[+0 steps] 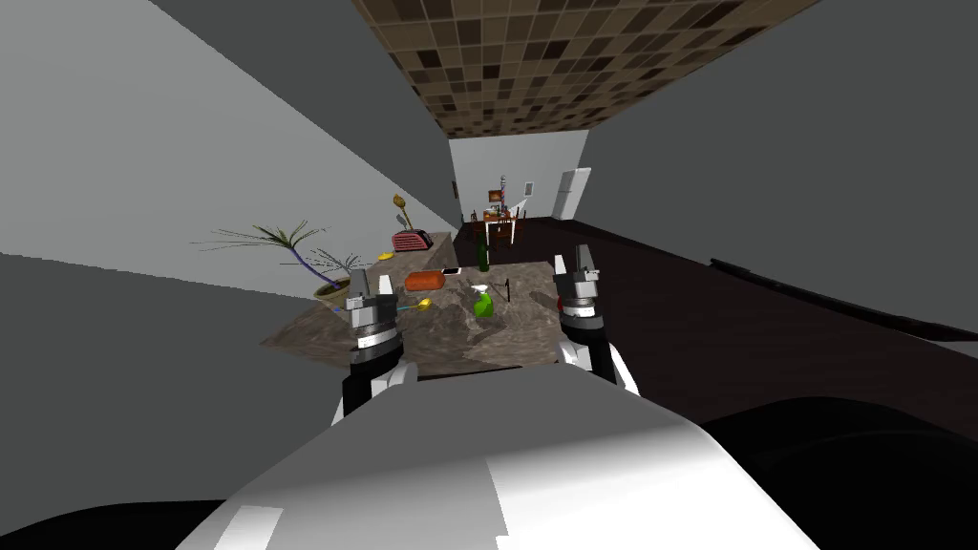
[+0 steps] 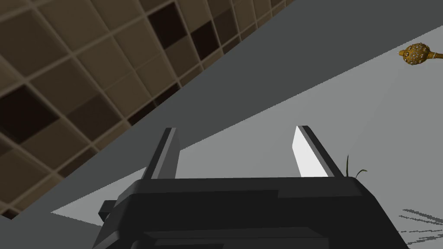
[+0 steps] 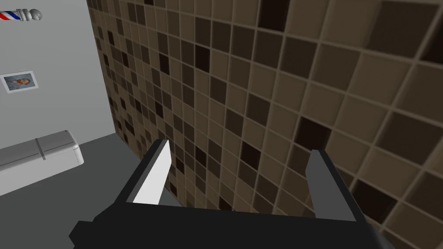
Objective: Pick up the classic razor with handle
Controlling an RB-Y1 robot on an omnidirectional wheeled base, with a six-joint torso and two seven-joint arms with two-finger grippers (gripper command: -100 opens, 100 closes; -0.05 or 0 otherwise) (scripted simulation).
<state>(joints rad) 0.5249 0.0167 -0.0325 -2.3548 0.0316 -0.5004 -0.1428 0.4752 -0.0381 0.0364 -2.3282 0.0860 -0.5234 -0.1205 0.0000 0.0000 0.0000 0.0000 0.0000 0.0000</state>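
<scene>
Dark slim razor (image 1: 507, 289) on counter (image 1: 439, 339); left end effector (image 1: 371, 278), right end effector (image 1: 571, 257) spread, empty.

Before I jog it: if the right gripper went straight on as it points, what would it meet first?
Probably the brown tiled ceiling; the open right gripper points up at it and the way there looks free.

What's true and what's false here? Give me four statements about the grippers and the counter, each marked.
The left gripper is open. True.
The right gripper holds a bottle. False: it is open and empty.
A green spray bottle stands on the counter. True.
The potted plant sits at the counter's right edge. False: it is at the left, near the left gripper.
</scene>
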